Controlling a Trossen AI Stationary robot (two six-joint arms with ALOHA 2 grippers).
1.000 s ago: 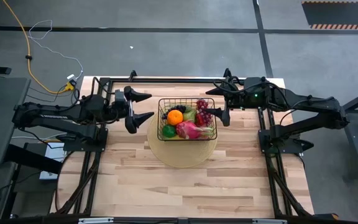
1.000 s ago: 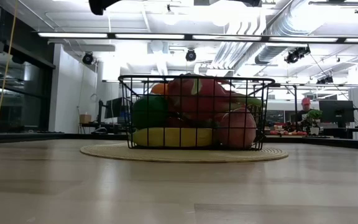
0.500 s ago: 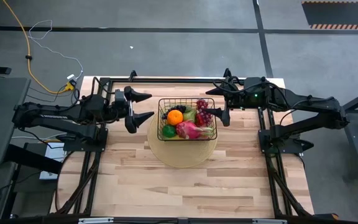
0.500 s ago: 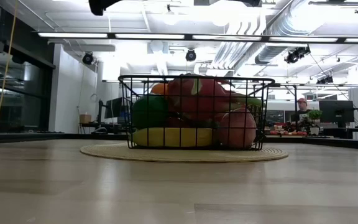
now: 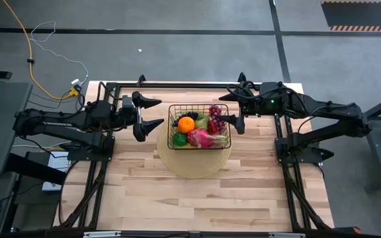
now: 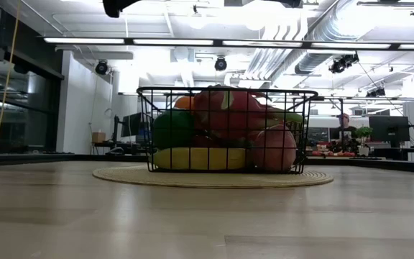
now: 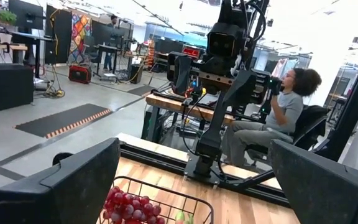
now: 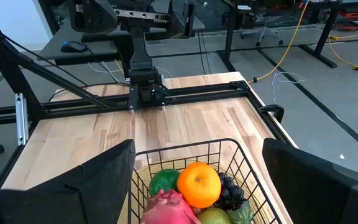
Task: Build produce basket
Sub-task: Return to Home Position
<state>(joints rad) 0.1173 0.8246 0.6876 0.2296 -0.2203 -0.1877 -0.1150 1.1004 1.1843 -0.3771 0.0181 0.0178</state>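
The basket (image 5: 225, 106) stands on the round pale mat (image 5: 194, 166) towards the far middle of the table (image 5: 177, 205), between my two arms. It is heaped with produce: the orange (image 5: 186, 124) beside the green ball (image 5: 179, 139), the pink dragon fruit (image 5: 202, 137) near the front wall, and the red grapes (image 5: 215, 119) on the side nearest my right arm. From table height I also see the banana (image 6: 192, 158) lying along the bottom and the peach (image 6: 275, 147) against the wire, with the pile reaching up to the rim

My left gripper (image 5: 162, 112) hangs just off the basket's left side with its fingers spread wide, gripping nothing and touching nothing. My right gripper (image 5: 237, 108) sits just off the basket's right side, pointing back at it, its fingers a little less wide apart and empty. The right wrist camera looks between its two parted fingers down at the fruit; the left one looks across at my other arm, with the grapes at its bottom edge. In the level view only dark bits of my arms show at the top edge, well above the rim, so neither tool is in contact with the wire
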